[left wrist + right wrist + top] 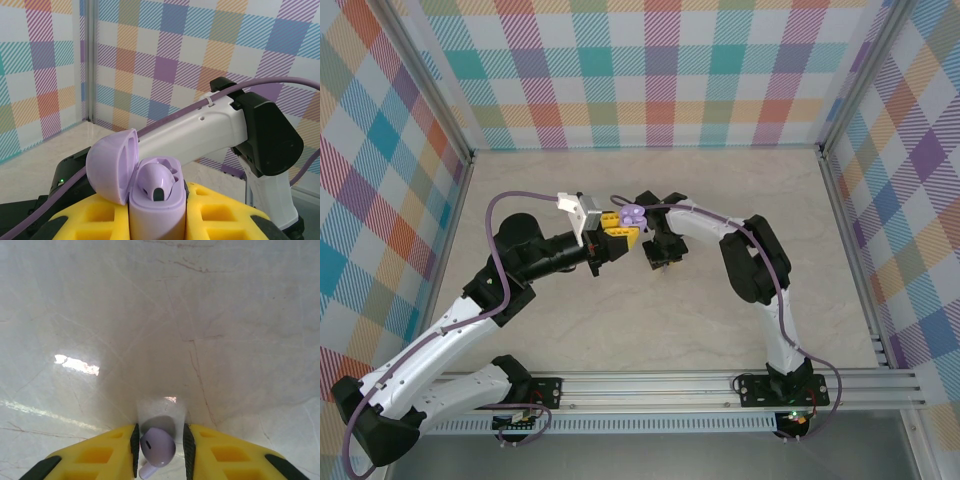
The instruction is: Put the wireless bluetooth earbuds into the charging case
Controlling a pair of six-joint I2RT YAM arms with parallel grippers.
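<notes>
Overhead, the left pincer (622, 230) and the right pincer (660, 258) meet near the middle of the pale marbled bench (650, 320), the right one just beside and slightly nearer than the left. Checked walls (650, 70) in many colours enclose the bench on three sides.

Left wrist view: the left pincer is closed tight on the charging case (154, 217), whose lilac body stands upright between the two yellow fingers (100, 220), clear of the bench. The lid (111, 167) is hinged open and tips to the left of the view. A first earbud (159, 181) sits in the case's mouth, its rounded head and a dark opening on it facing the camera; how deeply it is seated cannot be told. Behind the case runs the white and black right arm (220, 132), with a purple cable (260, 87) along its upper side.

Right wrist view: the right pincer points down at the bench with its jaws set narrow. A second earbud (157, 445) lies between the black pads (135, 442), its bud uppermost in the view and its short stem towards the bottom edge. It lies against the left-hand pad, while a thin sliver shows at the right-hand pad, so whether the jaws grip it cannot be told. A soft shadow falls on the bench just beyond it.
</notes>
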